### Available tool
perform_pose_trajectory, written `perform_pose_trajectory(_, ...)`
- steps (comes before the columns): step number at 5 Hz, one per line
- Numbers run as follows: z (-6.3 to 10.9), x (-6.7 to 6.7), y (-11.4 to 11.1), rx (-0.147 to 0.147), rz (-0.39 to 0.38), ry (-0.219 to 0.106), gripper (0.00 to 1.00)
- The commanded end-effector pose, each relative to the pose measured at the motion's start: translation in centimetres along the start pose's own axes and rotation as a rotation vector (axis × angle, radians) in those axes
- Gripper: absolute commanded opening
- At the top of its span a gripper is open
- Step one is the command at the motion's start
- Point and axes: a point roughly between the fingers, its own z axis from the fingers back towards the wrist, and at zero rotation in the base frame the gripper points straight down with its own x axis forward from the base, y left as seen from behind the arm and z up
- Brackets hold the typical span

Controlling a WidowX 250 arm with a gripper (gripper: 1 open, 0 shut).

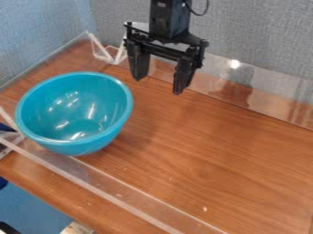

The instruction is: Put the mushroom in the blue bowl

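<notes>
Hanging above the wooden bench (202,155), the end effector (160,80) holds its fingers spread apart. The blue bowl (75,111) sits at left.

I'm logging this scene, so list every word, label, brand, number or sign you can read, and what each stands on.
No readable text: none shows on the blue bowl, the wooden table or the black gripper.
</notes>
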Motion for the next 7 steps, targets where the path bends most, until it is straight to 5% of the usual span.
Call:
perform_pose_trajectory(1,0.2,1.6,0.1,-0.003,0.004,-0.021,1.00)
perform_pose_trajectory(3,-0.1,4.8,-0.1,-0.010,0.012,-0.055,1.00)
perform_pose_trajectory(7,-0.8,6.1,1.9,0.002,0.062,-0.066,1.00)
